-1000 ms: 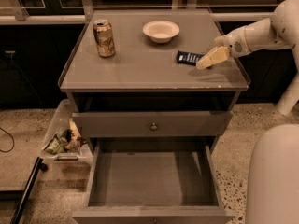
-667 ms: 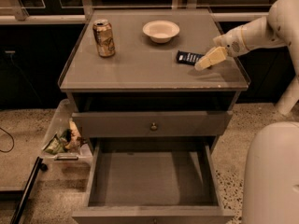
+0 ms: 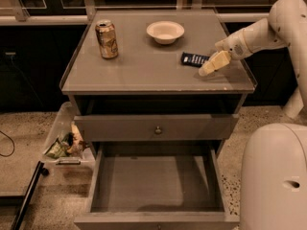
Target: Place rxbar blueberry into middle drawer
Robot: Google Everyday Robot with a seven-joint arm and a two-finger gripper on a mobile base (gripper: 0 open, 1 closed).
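The rxbar blueberry (image 3: 193,59), a dark navy bar, lies flat on the right part of the cabinet top (image 3: 144,71). My gripper (image 3: 210,66) reaches in from the right and sits at the bar's right end, low over the top. The middle drawer (image 3: 156,183) is pulled open below, a wide grey box with a bare floor and nothing in it.
A tan drink can (image 3: 106,40) stands at the top's left. A white bowl (image 3: 165,31) sits at the back middle. A drawer front with a round knob (image 3: 156,128) is above the open drawer. A bin of wrappers (image 3: 64,145) is on the floor at the left. My white base (image 3: 273,176) is at the lower right.
My gripper has edged slightly down and left, closer to the bar's right end. The bar, can and bowl have not moved.
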